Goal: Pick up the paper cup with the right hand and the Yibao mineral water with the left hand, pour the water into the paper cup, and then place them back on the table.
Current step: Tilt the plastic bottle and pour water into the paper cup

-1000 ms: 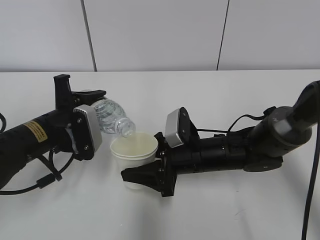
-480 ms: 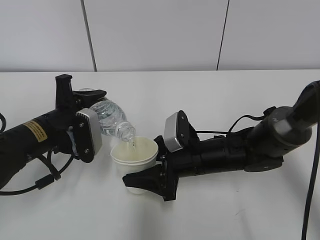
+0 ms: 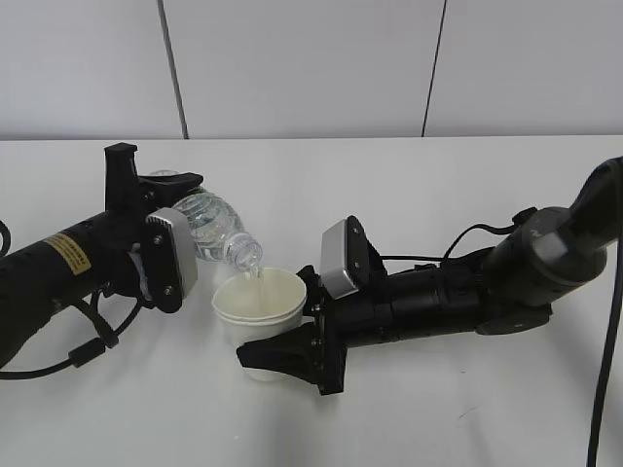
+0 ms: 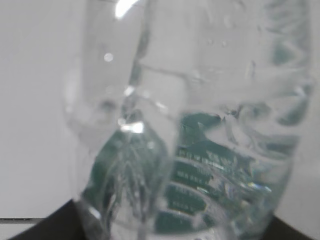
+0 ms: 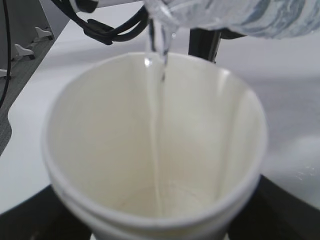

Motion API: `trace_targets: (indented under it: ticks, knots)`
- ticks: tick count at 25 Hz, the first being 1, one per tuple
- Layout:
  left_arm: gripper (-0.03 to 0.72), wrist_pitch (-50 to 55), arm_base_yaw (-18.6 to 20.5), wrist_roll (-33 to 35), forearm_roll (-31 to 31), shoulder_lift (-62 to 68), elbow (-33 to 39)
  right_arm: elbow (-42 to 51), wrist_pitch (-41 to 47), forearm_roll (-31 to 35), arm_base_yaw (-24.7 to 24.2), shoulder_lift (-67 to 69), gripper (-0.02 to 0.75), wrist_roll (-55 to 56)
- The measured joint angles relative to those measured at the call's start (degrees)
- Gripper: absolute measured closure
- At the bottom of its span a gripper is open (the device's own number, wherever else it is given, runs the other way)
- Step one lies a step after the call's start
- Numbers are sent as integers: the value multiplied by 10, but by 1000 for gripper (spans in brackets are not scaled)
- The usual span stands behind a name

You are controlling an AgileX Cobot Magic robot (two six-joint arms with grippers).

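My left gripper [image 3: 156,199], on the arm with the yellow sticker, is shut on the Yibao mineral water bottle [image 3: 216,231] and holds it tilted, mouth down to the right. The bottle fills the left wrist view [image 4: 200,125], its green label showing. A thin stream of water [image 5: 156,100] runs from the bottle mouth into the paper cup [image 3: 260,304]. My right gripper [image 3: 282,352] is shut on the paper cup and holds it just under the mouth, tilted toward the bottle. The cup's cream inside fills the right wrist view [image 5: 100,145]. The cup sits low over the white table [image 3: 419,185].
A black cable [image 3: 604,360] runs down the right edge of the table. A loose black cable [image 3: 92,345] hangs under the left arm. A white panelled wall [image 3: 311,68] stands behind the table's far edge.
The bottle has tipped further down and water now streams into the cup. The right gripper has barely moved and holds the cup under the mouth.
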Motion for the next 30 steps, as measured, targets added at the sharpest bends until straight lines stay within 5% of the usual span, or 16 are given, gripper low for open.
trace_targets:
  ticks: [30]
  knots:
    - [347, 0, 0, 29, -10, 0, 0, 0, 39, 10, 0, 0, 206, -1]
